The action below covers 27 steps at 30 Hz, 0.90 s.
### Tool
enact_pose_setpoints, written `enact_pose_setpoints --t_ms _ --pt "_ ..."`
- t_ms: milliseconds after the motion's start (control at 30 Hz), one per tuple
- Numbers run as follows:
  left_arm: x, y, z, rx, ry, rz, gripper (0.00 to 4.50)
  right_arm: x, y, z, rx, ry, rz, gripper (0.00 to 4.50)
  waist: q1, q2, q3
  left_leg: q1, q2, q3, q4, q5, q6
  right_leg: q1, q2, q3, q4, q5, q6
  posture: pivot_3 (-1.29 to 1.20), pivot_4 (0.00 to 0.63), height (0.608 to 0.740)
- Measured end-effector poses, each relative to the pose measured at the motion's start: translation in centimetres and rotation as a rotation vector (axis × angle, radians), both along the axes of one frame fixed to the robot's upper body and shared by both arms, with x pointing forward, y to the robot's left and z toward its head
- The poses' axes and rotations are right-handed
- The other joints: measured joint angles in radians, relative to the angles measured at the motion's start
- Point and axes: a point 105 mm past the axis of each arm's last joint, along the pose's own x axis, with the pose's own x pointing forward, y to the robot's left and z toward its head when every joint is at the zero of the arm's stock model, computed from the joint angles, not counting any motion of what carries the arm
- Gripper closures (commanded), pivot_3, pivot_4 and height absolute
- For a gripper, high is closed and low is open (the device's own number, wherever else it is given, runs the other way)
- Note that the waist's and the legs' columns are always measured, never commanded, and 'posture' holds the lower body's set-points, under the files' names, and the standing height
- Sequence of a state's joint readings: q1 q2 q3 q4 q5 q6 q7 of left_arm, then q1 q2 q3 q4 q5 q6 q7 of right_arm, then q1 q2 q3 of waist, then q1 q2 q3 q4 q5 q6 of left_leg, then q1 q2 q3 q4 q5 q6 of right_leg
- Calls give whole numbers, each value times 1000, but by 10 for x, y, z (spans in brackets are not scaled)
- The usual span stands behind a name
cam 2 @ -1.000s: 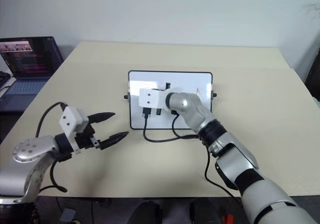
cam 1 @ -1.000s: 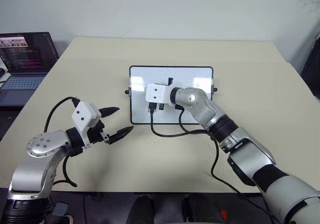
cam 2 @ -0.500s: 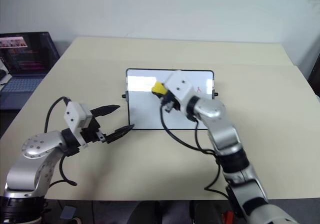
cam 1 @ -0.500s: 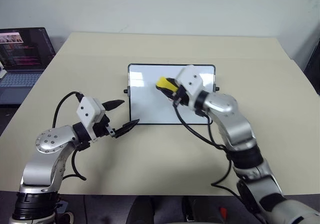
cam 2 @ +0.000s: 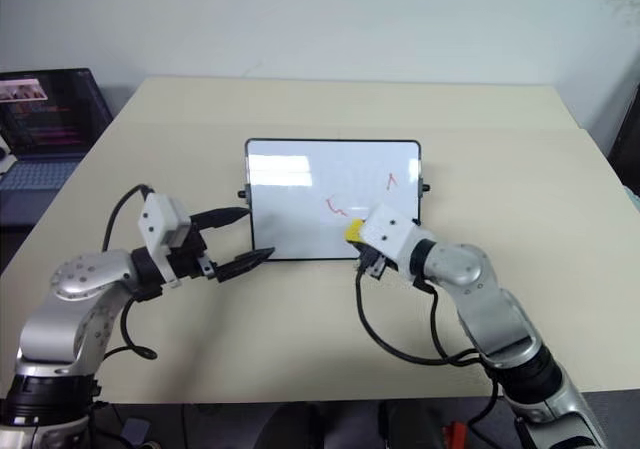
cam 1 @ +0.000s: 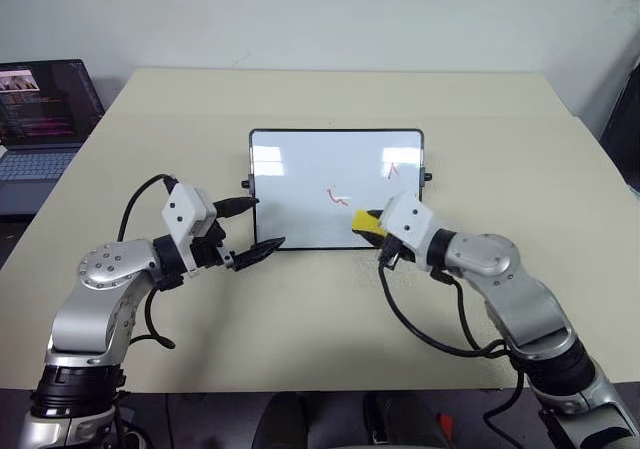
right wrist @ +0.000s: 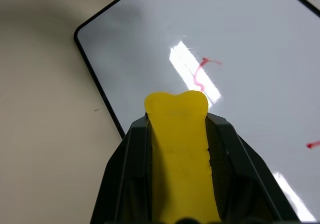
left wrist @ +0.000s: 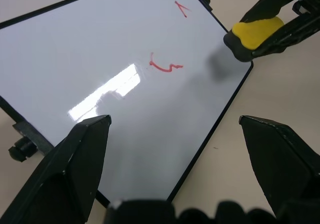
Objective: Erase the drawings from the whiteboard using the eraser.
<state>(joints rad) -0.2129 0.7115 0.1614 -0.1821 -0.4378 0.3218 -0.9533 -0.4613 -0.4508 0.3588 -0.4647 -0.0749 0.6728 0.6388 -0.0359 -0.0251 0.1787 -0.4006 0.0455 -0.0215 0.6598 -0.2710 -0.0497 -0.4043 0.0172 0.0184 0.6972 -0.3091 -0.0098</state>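
So the whiteboard [cam 1: 300, 184] is lying flat on the beige tabletop [cam 1: 500, 149], roughly in the middle, with little black knobs sticking out of its short left and right sides. There are 2 of the red drawings [cam 1: 338, 197] I can make out on it: a squiggle around the center-right of the board and a smaller tick-like mark nearer the far right corner. The right tool [cam 1: 372, 225] is clamped tight on the eraser [cam 1: 368, 223], the yellow block squeezed between both black fingers with its rounded end poking out past the tips. It sits over the near right corner of the board, right at the black frame edge, just near of the squiggle; can't tell if the eraser is actually touching the surface or just above it. The left tool [cam 1: 252, 226] has its 2 fingers spread wide with nothing in them, and it's at the near left corner of the board, one fingertip close to the left knob and the other by the near edge. A laptop [cam 1: 45, 119] with its screen lit is off at the far left, beyond the tabletop edge.
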Motion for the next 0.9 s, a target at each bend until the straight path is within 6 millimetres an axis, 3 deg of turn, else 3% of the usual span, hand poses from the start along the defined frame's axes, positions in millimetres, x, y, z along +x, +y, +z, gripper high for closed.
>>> enact_pose_setpoints --t_ms 200,400,567,900 --pt "1 0 1 -6 14 -24 0 17 22 10 -10 -83 9 3390 3 -1 0 0 0 0 1 0 0 0 0 0 0 0 0 0 150 740" --pt "-6 -7 -5 35 69 -114 0 52 42 21 -53 -163 -28 3390 4 -1 0 0 0 0 1 0 0 0 0 0 0 0 0 0 150 740" --pt "-7 -8 -4 57 70 -136 0 70 41 12 -87 -159 -56 3390 6 -1 0 -1 0 0 1 0 0 0 -1 0 0 0 0 0 150 740" --pt "-6 -12 -7 60 76 -145 0 63 32 -9 -233 -139 34 3391 6 -2 -1 3 0 0 3 0 0 2 -1 0 4 1 -1 0 150 740"
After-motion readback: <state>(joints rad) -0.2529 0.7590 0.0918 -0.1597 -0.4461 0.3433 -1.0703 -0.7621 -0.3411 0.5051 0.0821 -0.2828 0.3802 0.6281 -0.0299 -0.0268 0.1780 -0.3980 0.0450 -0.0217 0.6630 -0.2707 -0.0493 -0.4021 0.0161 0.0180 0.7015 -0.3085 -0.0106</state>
